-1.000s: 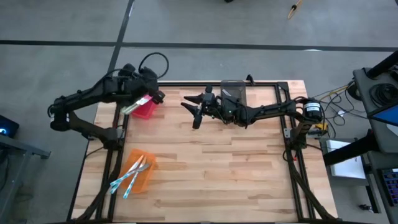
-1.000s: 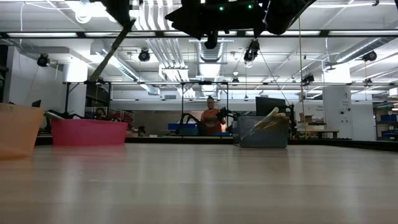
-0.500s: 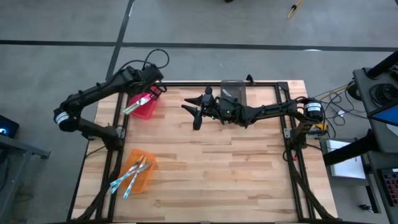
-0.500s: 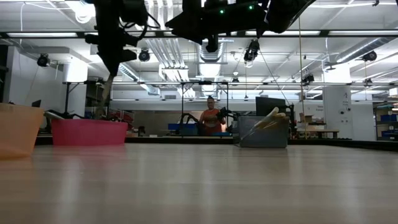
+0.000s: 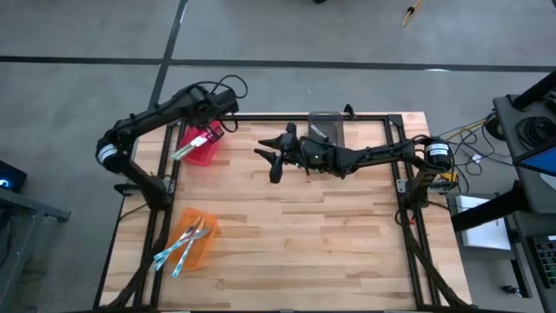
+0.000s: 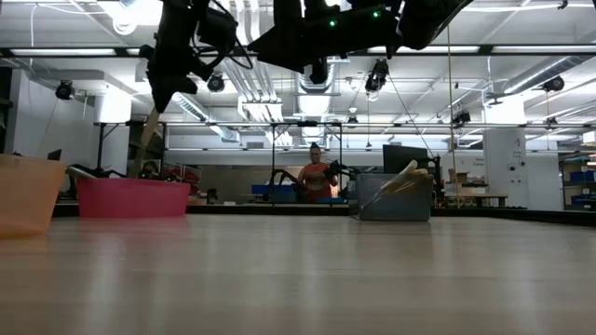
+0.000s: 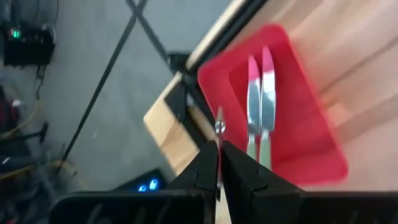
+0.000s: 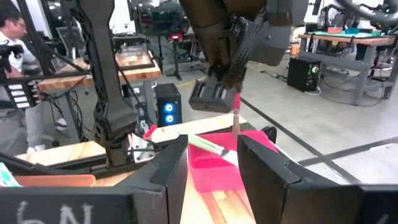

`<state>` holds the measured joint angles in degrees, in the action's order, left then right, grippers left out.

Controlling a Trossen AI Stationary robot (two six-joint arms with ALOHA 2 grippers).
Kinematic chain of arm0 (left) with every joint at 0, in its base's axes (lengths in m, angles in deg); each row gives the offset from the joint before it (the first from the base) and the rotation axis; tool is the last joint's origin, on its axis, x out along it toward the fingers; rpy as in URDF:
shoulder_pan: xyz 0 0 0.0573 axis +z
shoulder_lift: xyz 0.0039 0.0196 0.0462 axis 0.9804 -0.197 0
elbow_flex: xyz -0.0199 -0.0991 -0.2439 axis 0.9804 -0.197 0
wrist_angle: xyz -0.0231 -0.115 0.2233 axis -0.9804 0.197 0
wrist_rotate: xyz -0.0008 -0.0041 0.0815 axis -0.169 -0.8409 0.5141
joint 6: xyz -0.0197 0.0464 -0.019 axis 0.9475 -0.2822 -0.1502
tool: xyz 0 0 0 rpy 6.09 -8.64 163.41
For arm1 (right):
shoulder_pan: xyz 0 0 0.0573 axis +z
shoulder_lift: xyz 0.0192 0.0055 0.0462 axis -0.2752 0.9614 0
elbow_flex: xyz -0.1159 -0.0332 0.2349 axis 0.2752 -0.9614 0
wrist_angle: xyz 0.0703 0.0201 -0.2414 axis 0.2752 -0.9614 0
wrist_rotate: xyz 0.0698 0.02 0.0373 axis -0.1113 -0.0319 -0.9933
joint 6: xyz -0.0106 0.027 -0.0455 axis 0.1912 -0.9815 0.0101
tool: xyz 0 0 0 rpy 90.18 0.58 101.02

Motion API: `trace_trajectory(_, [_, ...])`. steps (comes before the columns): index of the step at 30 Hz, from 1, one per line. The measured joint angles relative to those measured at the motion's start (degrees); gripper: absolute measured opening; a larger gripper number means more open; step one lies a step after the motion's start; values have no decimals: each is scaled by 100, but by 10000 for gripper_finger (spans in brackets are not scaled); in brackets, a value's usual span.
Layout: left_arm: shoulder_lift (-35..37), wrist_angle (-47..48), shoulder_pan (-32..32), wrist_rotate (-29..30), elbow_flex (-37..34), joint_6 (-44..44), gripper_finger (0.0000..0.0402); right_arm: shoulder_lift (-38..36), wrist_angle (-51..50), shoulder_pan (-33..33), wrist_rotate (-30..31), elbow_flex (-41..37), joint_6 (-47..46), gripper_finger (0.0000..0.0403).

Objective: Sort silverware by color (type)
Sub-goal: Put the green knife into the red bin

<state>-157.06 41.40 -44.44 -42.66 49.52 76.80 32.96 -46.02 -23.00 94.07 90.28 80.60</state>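
The left gripper (image 7: 219,163) has its two fingers (image 7: 206,167) pressed together on a knife (image 7: 219,126), whose thin metal end sticks out just past the fingertips. In the low view the knife hangs down from the gripper, slightly tilted, clear of the table; its handle colour cannot be told. Directly below and just beyond the gripper is the red bin (image 7: 311,118), at the table's far left corner, with two green-handled knives (image 7: 268,99) leaning side by side on its rim, their handles sticking out over it, apart from the held one. Farther from this gripper, toward the middle of the table, the right gripper (image 5: 274,165) hovers above the wood (image 5: 330,235) with its fingers apart and nothing between them, pointing toward the left gripper. Just behind the right gripper, at the table's far edge, the grey bin (image 6: 394,207) holds yellow-handled knives (image 6: 406,176) leaning out over its rim. Farthest from the left gripper, near the table's front left corner, the orange bin (image 5: 201,248) holds light-blue-handled forks (image 5: 178,252) that stick out over its edge.
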Motion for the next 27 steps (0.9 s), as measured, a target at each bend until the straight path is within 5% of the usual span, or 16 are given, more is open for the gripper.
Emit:
trace_trajectory(18, [375,275,-662,24,305,12,0,-2,-424,-2,-288,0,253,128])
trace_trajectory(27, [1410,-1105,-2742,-1707,652,-618,0,-11,-895,0,-1550,-24,458,135])
